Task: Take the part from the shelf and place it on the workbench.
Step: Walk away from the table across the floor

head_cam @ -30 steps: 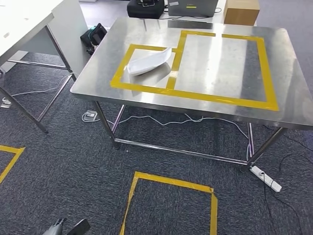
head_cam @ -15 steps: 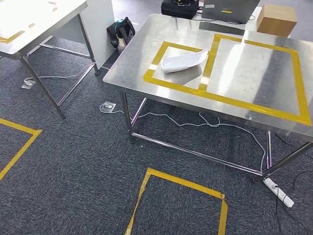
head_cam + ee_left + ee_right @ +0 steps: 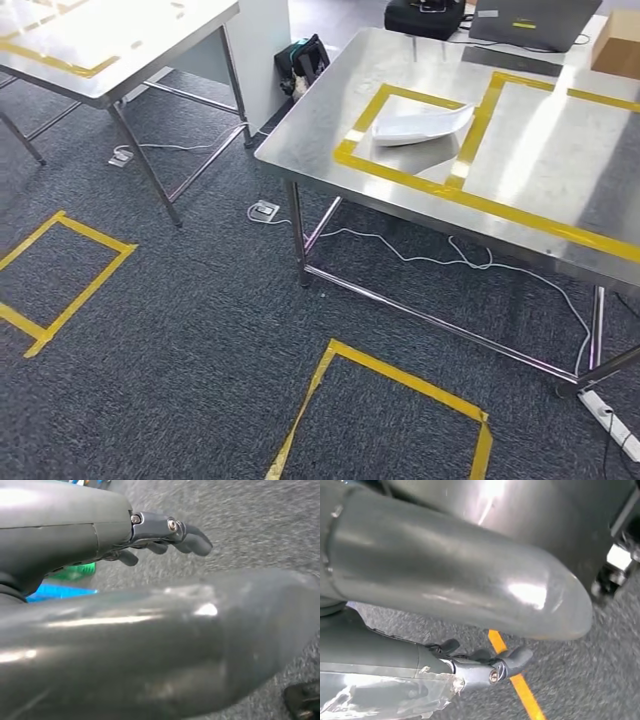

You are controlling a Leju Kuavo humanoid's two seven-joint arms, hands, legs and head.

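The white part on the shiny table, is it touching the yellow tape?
Touching. In the head view the white part lies inside the smaller yellow tape square on the workbench, and its pointed end overlaps the tape strip between the two squares.

You are looking down at a stainless steel workbench (image 3: 324, 140) on the right, marked with yellow tape rectangles (image 3: 460, 195), and a white curved part (image 3: 420, 125) lies inside the smaller, left-hand rectangle. Beyond its far edge you can see a black bag (image 3: 302, 62) on the floor, a black case (image 3: 423, 15) and a cardboard box (image 3: 620, 42), while white cables (image 3: 423, 258) and a power strip (image 3: 613, 424) lie under it. A second steel table (image 3: 113, 45) stands at the upper left, and yellow tape squares (image 3: 381, 375) mark the dark carpet (image 3: 189, 330).
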